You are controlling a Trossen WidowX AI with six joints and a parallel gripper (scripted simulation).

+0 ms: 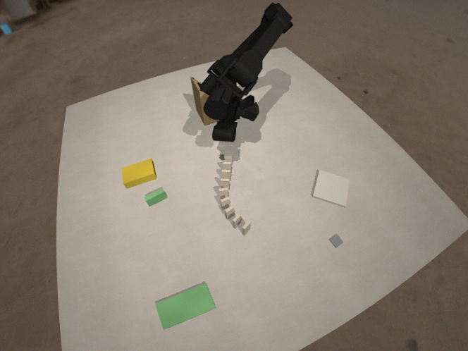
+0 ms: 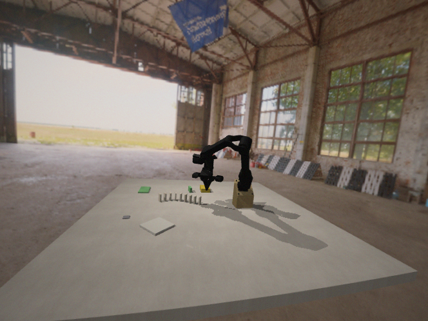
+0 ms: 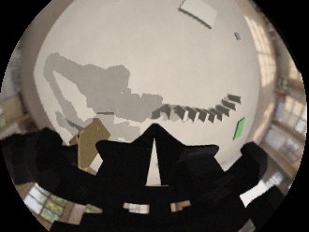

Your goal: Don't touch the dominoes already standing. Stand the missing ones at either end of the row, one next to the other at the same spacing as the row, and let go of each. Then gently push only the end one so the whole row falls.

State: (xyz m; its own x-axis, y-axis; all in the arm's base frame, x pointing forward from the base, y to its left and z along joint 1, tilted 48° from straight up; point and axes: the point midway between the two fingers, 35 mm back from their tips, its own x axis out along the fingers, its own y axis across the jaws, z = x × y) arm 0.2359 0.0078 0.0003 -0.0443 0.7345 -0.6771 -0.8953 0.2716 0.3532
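Jaws pressed fully together on nothing, the gripper hangs above the desk just beyond the base-side end of the curved domino row, every piece upright. Judged step: the closing push. Next move: descend behind the end domino and nudge it gently along the row, touching no other.

A big brick hall with tall, many-paned windows along one wall. A wide doorway opens on bright fields; a blue banner hangs from the roof beams.
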